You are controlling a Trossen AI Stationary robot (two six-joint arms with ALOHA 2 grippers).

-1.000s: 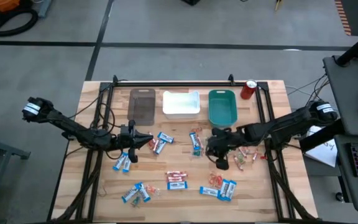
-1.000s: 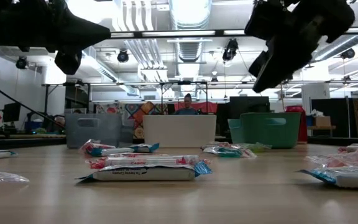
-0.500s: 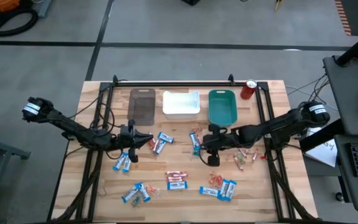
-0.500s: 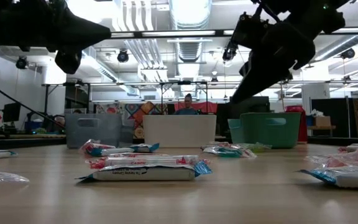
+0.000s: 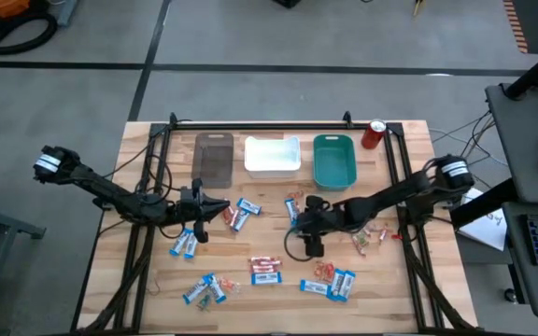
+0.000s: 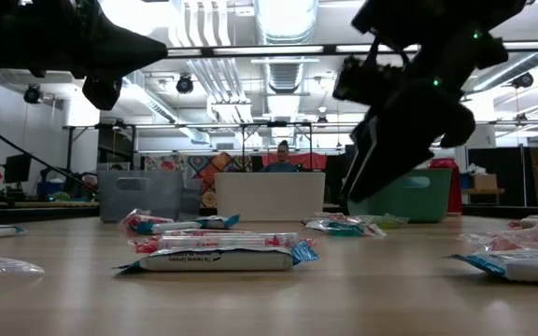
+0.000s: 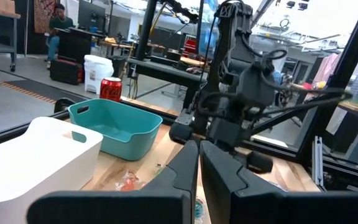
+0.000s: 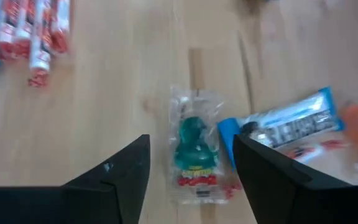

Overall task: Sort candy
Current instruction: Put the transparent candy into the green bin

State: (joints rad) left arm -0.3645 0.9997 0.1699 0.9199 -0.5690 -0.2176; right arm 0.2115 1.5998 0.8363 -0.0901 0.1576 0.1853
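Observation:
Candy lies scattered on the wooden table (image 5: 157,299): blue-and-white bars (image 5: 246,213), red-and-white bars (image 5: 265,271) and small orange-red pieces (image 5: 367,238). My right gripper (image 5: 297,227) hangs open over the table's middle. In the right wrist view its two fingers (image 8: 117,180) stand on either side of a clear-wrapped teal-and-red sweet (image 8: 194,149) that lies flat on the wood, not touching it. A blue-and-white bar (image 8: 288,127) lies right beside that sweet. My left gripper (image 5: 220,211) waits shut and empty left of centre, clear of the table.
A grey bin (image 5: 214,159), a white bin (image 5: 272,156) and a teal bin (image 5: 334,159) stand in a row at the far edge, with a red soda can (image 5: 374,133) to their right. A person sits (image 6: 281,159) in the room beyond the table.
My right gripper has moved toward the table's left edge and come down closer to the table, over the sweets near the middle. Its fingers have spread open. My left arm has kept still.

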